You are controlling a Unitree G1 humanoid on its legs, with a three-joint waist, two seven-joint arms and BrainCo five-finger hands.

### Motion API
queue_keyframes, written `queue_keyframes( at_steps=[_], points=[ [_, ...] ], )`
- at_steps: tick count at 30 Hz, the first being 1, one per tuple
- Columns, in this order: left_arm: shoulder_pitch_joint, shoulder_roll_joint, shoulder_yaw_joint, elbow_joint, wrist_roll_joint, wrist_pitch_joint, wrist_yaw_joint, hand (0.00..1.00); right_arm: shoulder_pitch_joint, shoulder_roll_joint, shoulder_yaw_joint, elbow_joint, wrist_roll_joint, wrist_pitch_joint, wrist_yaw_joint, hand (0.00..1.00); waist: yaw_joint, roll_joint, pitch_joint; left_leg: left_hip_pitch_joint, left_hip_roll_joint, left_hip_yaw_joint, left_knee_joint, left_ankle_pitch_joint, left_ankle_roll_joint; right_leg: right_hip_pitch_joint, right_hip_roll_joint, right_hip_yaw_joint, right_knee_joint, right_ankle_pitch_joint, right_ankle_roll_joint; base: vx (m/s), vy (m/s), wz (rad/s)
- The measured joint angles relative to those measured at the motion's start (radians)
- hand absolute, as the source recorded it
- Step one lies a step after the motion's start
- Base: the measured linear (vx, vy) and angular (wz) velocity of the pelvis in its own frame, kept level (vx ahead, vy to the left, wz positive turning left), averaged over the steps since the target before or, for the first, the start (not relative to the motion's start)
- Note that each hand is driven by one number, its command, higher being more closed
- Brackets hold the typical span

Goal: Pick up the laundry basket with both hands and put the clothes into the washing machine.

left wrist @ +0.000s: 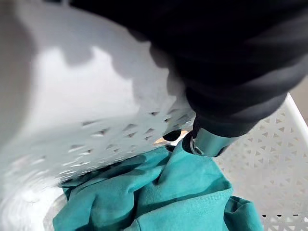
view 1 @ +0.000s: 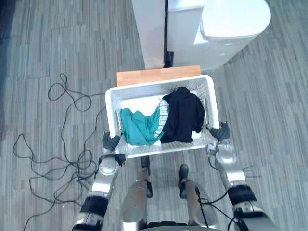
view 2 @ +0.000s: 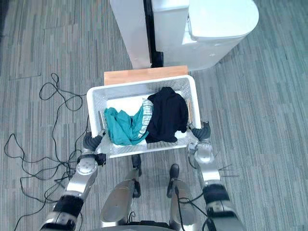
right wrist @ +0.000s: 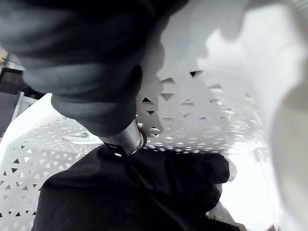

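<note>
A white perforated laundry basket (view 1: 159,87) lies in front of me, and I grip it at both short ends. Inside lie a teal garment (view 1: 138,127) on the left, a black garment (view 1: 183,114) on the right and a pale striped piece (view 1: 163,111) between them. My left hand (view 1: 111,142) is curled on the near left rim, its thumb (left wrist: 207,142) inside the wall above the teal garment (left wrist: 168,197). My right hand (view 1: 221,133) is curled on the near right rim, its thumb (right wrist: 124,140) over the black garment (right wrist: 134,192). The white toilet stands beyond the basket with its lid down.
A wooden board (view 1: 159,75) shows just past the basket's far edge, between it and the toilet. A tall white panel (view 1: 150,29) stands left of the toilet with a dark gap between. Grey plank floor (view 1: 269,106) lies open on both sides.
</note>
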Motion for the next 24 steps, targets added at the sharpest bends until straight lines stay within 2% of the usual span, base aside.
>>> queue_keyframes(
  at_steps=[2,5,6,8,10,11,12,13,14,15,16,17,18,19,20,21,22,23,24],
  points=[
    [0.049,-0.008,0.0,-0.051,-0.001,0.0,-0.018,1.0,0.07,0.009,-0.006,-0.078,-0.013,-0.003,0.015,1.0,-0.008,-0.013,-0.036,0.013,0.005,0.037,0.018,-0.028,0.004,0.018,0.004,0.033,-0.033,0.016,0.004,0.11,0.01,-0.64],
    [0.088,-0.019,0.0,-0.115,-0.009,0.0,-0.037,1.0,0.151,0.023,-0.03,-0.181,-0.028,-0.016,0.033,1.0,-0.039,-0.048,-0.067,0.041,0.021,0.134,0.098,-0.102,0.011,0.033,0.01,0.122,-0.046,0.039,0.02,0.11,0.022,-0.85],
    [0.092,-0.021,0.0,-0.127,-0.01,0.0,-0.037,1.0,0.158,0.025,-0.034,-0.189,-0.028,-0.023,0.034,1.0,-0.047,-0.051,-0.069,0.044,0.03,0.154,0.119,-0.12,0.012,0.034,0.015,0.145,-0.046,0.046,0.025,0.05,0.026,-1.09],
    [0.091,-0.028,-0.001,-0.16,-0.011,0.0,-0.046,1.0,0.19,0.032,-0.051,-0.238,-0.028,-0.039,0.036,1.0,-0.066,-0.054,-0.071,0.064,0.06,0.253,0.193,-0.185,0.014,0.029,0.03,0.208,-0.064,0.093,0.061,0.01,0.048,-1.46],
    [0.092,-0.027,-0.001,-0.162,-0.017,0.0,-0.048,1.0,0.194,0.035,-0.052,-0.246,-0.03,-0.041,0.037,1.0,-0.075,-0.052,-0.079,0.089,0.087,0.333,0.22,-0.22,0.016,0.031,0.043,0.164,-0.115,0.162,0.051,-0.04,0.048,-1.57],
    [0.095,-0.024,0.0,-0.167,-0.017,0.0,-0.051,1.0,0.201,0.046,-0.057,-0.245,-0.034,-0.045,0.037,1.0,-0.077,-0.065,-0.1,0.102,0.109,0.414,0.235,-0.243,0.023,0.033,0.034,0.05,-0.183,0.181,0.002,-0.04,0.011,-1.9],
    [0.094,-0.035,0.003,-0.172,-0.018,0.004,-0.051,1.0,0.195,0.061,-0.071,-0.238,-0.039,-0.046,0.037,1.0,-0.089,-0.065,-0.103,0.121,0.136,0.507,0.274,-0.269,0.032,0.021,-0.013,-0.177,-0.16,0.117,-0.089,-0.02,0.009,-2.13],
    [0.097,-0.039,0.003,-0.174,-0.018,0.005,-0.051,1.0,0.193,0.058,-0.072,-0.226,-0.039,-0.046,0.039,1.0,-0.087,-0.06,-0.106,0.147,0.156,0.57,0.292,-0.283,0.022,0.012,-0.052,-0.332,-0.11,0.094,-0.124,0.01,0.016,-1.62],
    [0.098,-0.04,0.004,-0.174,-0.018,0.006,-0.051,1.0,0.191,0.058,-0.072,-0.221,-0.039,-0.047,0.04,1.0,-0.086,-0.06,-0.106,0.155,0.165,0.589,0.299,-0.286,0.022,0.013,-0.065,-0.38,-0.095,0.088,-0.134,0.05,-0.002,-1.57],
    [0.099,-0.041,0.008,-0.174,-0.018,0.01,-0.051,1.0,0.184,0.059,-0.069,-0.203,-0.039,-0.047,0.041,1.0,-0.083,-0.059,-0.114,0.186,0.191,0.657,0.334,-0.311,0.007,0.015,-0.115,-0.535,-0.033,0.073,-0.159,0.07,-0.072,-1.63],
    [0.099,-0.044,0.015,-0.174,-0.018,0.011,-0.051,1.0,0.174,0.059,-0.065,-0.19,-0.038,-0.048,0.041,1.0,-0.082,-0.059,-0.123,0.212,0.22,0.713,0.384,-0.339,-0.026,0.022,-0.131,-0.608,-0.004,0.092,-0.142,0.08,-0.11,-1.77],
    [0.099,-0.046,0.019,-0.174,-0.018,0.012,-0.051,1.0,0.171,0.059,-0.064,-0.187,-0.038,-0.048,0.041,1.0,-0.081,-0.058,-0.129,0.22,0.239,0.729,0.417,-0.353,-0.033,0.024,-0.121,-0.595,-0.003,0.111,-0.107,0.12,-0.164,-1.69],
    [0.099,-0.058,0.024,-0.174,-0.018,0.015,-0.051,1.0,0.164,0.055,-0.063,-0.183,-0.038,-0.05,0.041,1.0,-0.079,-0.038,-0.136,0.229,0.304,0.733,0.497,-0.379,-0.039,0.008,-0.07,-0.526,0.0,0.109,-0.086,0.1,-0.141,-1.58],
    [0.103,-0.065,0.032,-0.173,-0.018,0.015,-0.051,1.0,0.155,0.052,-0.057,-0.169,-0.037,-0.052,0.041,1.0,-0.07,-0.033,-0.137,0.234,0.356,0.723,0.582,-0.382,-0.032,-0.002,-0.04,-0.481,0.012,0.095,-0.1,0.11,-0.194,-2.03],
    [0.111,-0.07,0.035,-0.173,-0.018,0.017,-0.051,1.0,0.149,0.035,-0.047,-0.163,-0.037,-0.051,0.041,1.0,-0.051,-0.013,-0.135,0.224,0.441,0.658,0.73,-0.381,0.06,-0.007,0.007,-0.415,0.042,0.067,-0.12,0.1,-0.171,-2.13],
    [0.134,-0.07,0.035,-0.173,-0.021,0.017,-0.051,1.0,0.141,0.023,-0.034,-0.155,-0.036,-0.049,0.041,1.0,-0.043,0.002,-0.135,0.16,0.513,0.515,0.919,-0.314,0.265,0.002,0.062,-0.351,0.066,0.038,-0.142,0.12,-0.197,-1.89],
    [0.147,-0.072,0.036,-0.172,-0.023,0.017,-0.051,1.0,0.138,0.017,-0.028,-0.156,-0.037,-0.045,0.041,1.0,-0.038,0.008,-0.134,0.114,0.519,0.415,0.994,-0.265,0.315,0.013,0.079,-0.322,0.07,0.027,-0.143,0.16,-0.121,-1.87],
    [0.165,-0.088,0.034,-0.171,-0.04,0.018,-0.05,1.0,0.137,-0.006,-0.016,-0.156,-0.037,-0.043,0.04,1.0,-0.018,0.022,-0.133,0.033,0.434,0.184,1.083,-0.311,0.216,0.034,0.111,-0.255,0.067,0.015,-0.157,0.17,-0.06,-1.5],
    [0.169,-0.102,0.034,-0.171,-0.04,0.018,-0.049,1.0,0.136,-0.017,-0.015,-0.156,-0.036,-0.042,0.04,1.0,-0.004,0.024,-0.134,-0.005,0.365,0.096,1.101,-0.34,0.171,0.039,0.12,-0.219,0.065,0.014,-0.16,0.23,0.02,-1.84]
  ],
)
